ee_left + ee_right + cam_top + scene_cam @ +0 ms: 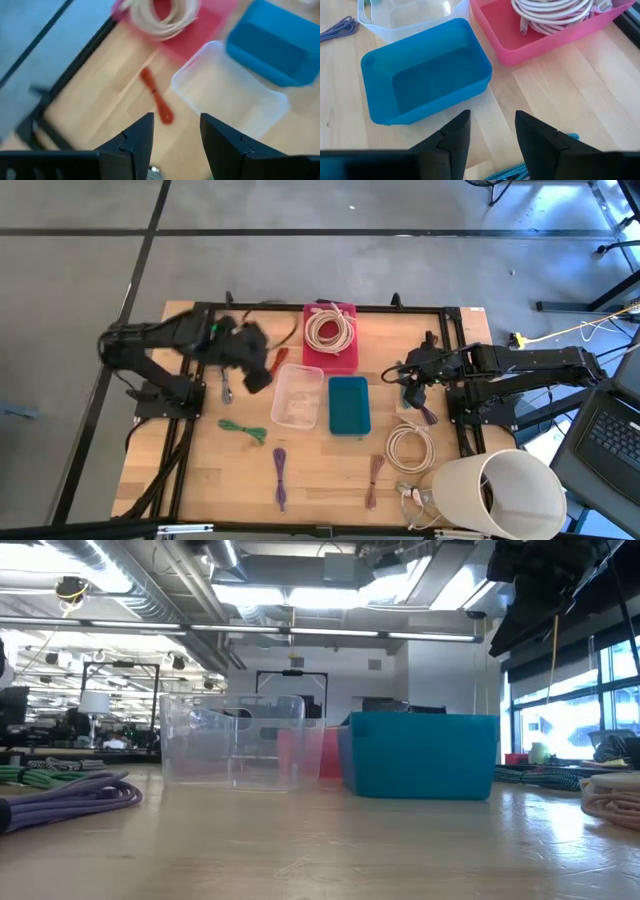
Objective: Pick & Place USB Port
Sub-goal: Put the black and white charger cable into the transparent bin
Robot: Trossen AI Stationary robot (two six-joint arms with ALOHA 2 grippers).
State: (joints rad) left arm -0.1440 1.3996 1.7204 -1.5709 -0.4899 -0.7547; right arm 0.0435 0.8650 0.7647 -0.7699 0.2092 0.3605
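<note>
Several bundled USB cables lie on the wooden table: a red one (280, 360) (156, 97), a green one (243, 430), a purple one (280, 476), a brown one (373, 480) and a white coil (410, 446). Another white coil (329, 329) lies in the pink bin (345, 360). My left gripper (258, 375) (175, 120) hangs open above the table to the left of the red cable and the clear bin (297, 397), holding nothing. My right gripper (408, 385) (492, 117) is open and empty, just right of the blue bin (348, 404) (427, 70).
A blue braided cable (510, 172) lies under my right gripper, with a purple one (427, 414) beside it. A silver-ended cable (227, 390) lies by the left arm's base. A large white tub (500, 492) lies on its side at the near right corner. Black rails frame the table.
</note>
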